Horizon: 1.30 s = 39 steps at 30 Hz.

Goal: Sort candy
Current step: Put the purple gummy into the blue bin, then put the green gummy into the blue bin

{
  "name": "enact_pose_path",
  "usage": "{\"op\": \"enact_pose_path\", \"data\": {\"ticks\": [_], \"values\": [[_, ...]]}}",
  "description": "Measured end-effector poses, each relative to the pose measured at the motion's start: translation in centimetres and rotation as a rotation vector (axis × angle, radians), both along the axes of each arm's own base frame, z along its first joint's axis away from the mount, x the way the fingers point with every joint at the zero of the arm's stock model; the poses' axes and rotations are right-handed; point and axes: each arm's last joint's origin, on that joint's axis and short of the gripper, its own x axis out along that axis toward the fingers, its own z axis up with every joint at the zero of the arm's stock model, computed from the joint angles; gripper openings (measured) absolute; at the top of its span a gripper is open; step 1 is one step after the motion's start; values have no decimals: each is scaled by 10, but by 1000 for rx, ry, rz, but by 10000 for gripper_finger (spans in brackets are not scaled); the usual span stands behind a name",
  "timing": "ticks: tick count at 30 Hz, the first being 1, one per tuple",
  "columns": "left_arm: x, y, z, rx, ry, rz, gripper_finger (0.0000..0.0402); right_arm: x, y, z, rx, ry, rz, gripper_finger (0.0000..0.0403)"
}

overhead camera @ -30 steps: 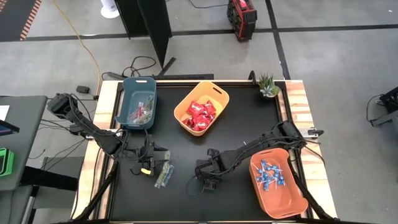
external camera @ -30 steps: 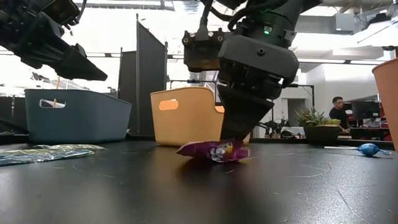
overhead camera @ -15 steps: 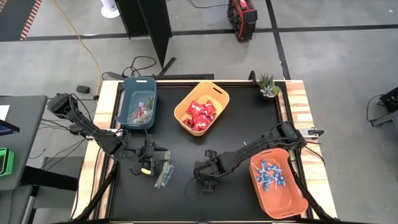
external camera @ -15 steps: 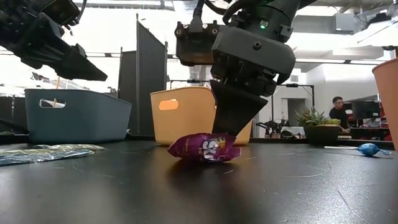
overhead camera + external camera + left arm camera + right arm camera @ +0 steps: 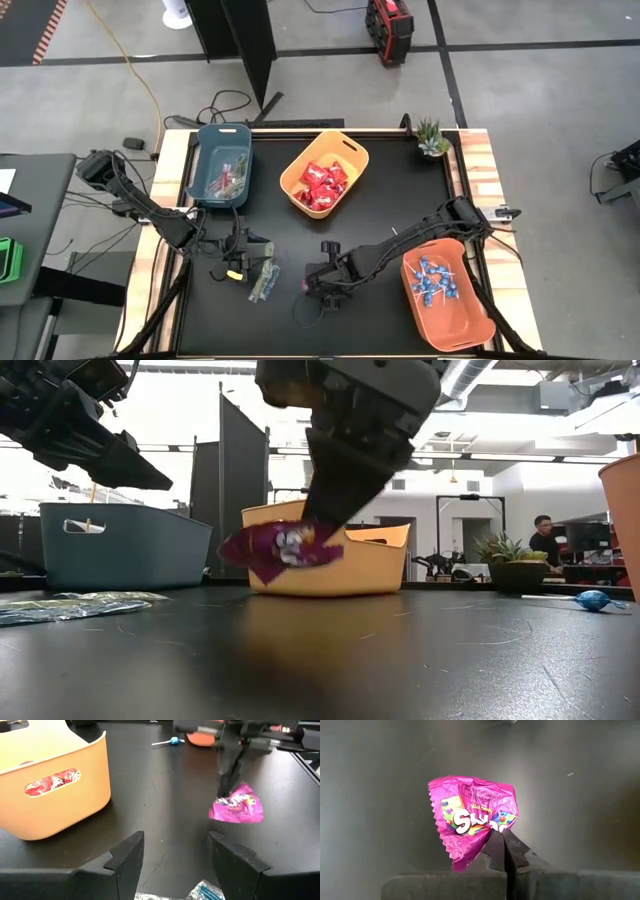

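My right gripper [image 5: 312,287] is near the middle of the table's near half, shut on a shiny magenta candy packet [image 5: 472,817]. The low view shows the packet [image 5: 280,547] above the black tabletop. My left gripper [image 5: 175,857] hovers open at the near left. Clear green stick packets [image 5: 263,282] lie flat on the table just under and beside it. A blue lollipop [image 5: 592,600] lies on the table near the orange bin. My right gripper pinches the packet's crimped edge near one corner [image 5: 487,836] between its two fingertips [image 5: 496,851]. The fingers slant down from above, coming from the table's right side. The packet sticks out beyond the fingertips, tilted and crumpled, lifted clear of the table.
A blue bin [image 5: 222,165] with stick packets stands at the far left. A yellow bin [image 5: 345,152] of red packets stands at the far middle. An orange bin [image 5: 470,325] of lollipops sits at the near right, and a small plant [image 5: 431,138] at the far right corner.
My right gripper has risen and shifted a little toward the table's left edge, rolling slightly. The magenta packet, which lay on the table under its fingers, is now lifted clear and tilted.
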Motion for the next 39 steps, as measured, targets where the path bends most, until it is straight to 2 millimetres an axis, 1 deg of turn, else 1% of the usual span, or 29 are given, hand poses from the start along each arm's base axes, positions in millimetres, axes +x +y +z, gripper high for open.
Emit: {"op": "enact_pose_path", "data": {"ticks": [3,7,11,15,18,20,24,28,30,32,34,37,39], "values": [[0,0,0,0,0,0,212,1,-2,14,-73,8,-14,0],[0,0,0,0,0,0,212,5,-7,41,-200,-9,-49,0],[0,0,0,0,0,0,212,6,-17,70,-343,-22,-88,0],[0,0,0,0,0,0,212,9,-32,97,-491,-49,-147,0],[0,0,0,0,0,0,212,11,-50,110,-575,-47,-195,0],[0,0,0,0,0,0,212,12,-67,114,-632,-26,-238,0],[0,0,0,0,0,0,212,15,-103,115,-702,27,-327,0],[0,0,0,0,0,0,212,16,-137,115,-696,54,-426,0],[0,0,0,0,0,0,212,17,-149,115,-690,57,-458,4],[0,0,0,0,0,0,212,19,-156,116,-688,52,-475,18],[0,0,0,2,0,-1,212,19,-158,116,-684,51,-479,48],[0,0,0,3,2,-1,212,19,-157,116,-674,44,-482,111],[-1,0,-2,4,26,-20,212,20,-152,115,-652,33,-470,158]]}}
